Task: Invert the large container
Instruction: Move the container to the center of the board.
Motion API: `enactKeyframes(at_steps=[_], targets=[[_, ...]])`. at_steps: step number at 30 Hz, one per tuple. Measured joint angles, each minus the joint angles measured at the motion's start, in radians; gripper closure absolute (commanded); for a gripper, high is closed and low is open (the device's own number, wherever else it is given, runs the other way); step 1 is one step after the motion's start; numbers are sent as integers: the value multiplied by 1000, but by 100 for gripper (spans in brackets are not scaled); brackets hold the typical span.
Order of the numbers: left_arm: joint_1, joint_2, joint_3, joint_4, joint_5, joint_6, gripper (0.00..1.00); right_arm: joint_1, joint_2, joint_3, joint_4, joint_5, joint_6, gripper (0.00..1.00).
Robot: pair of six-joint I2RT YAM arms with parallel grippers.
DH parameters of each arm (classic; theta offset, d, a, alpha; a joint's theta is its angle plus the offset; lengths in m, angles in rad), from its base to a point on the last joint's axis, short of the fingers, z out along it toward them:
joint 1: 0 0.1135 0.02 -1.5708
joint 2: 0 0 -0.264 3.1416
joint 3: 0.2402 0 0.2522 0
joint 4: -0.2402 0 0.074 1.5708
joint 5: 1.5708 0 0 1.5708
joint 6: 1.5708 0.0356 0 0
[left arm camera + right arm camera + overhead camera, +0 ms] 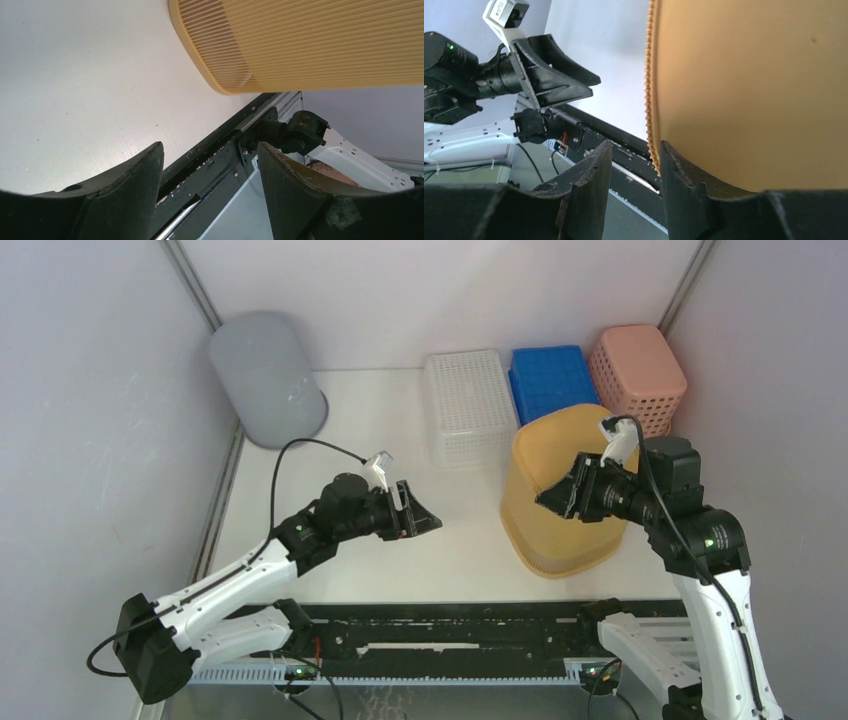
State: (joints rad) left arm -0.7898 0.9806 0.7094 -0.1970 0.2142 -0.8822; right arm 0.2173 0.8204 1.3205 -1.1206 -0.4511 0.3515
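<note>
The large container (560, 525) is a yellow ribbed basket standing right of centre on the white table, its smooth flat face up and tilted toward the back. My right gripper (548, 498) is at its upper left side, jaws part shut. In the right wrist view the gap of the right gripper (634, 150) has the container's toothed edge in it. The container's smooth face (749, 90) fills the right, its toothed edge against one fingertip (666, 150). My left gripper (425, 520) is open, left of the container and apart from it. Between the open left gripper (210, 150) fingers only the rail shows, the container (310, 45) above.
A grey bin (268, 380) lies at the back left. A white basket (470, 405), a blue one (552, 380) and a pink one (638, 375) stand along the back, close behind the container. A black rail (450, 635) runs along the near edge.
</note>
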Motion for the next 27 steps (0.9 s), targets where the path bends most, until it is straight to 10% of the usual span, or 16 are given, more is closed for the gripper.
enactKeyframes(at_steps=[27], targets=[[2,-63,2,-58,-30,2,26,238,174,-27,247,-49,141,52]])
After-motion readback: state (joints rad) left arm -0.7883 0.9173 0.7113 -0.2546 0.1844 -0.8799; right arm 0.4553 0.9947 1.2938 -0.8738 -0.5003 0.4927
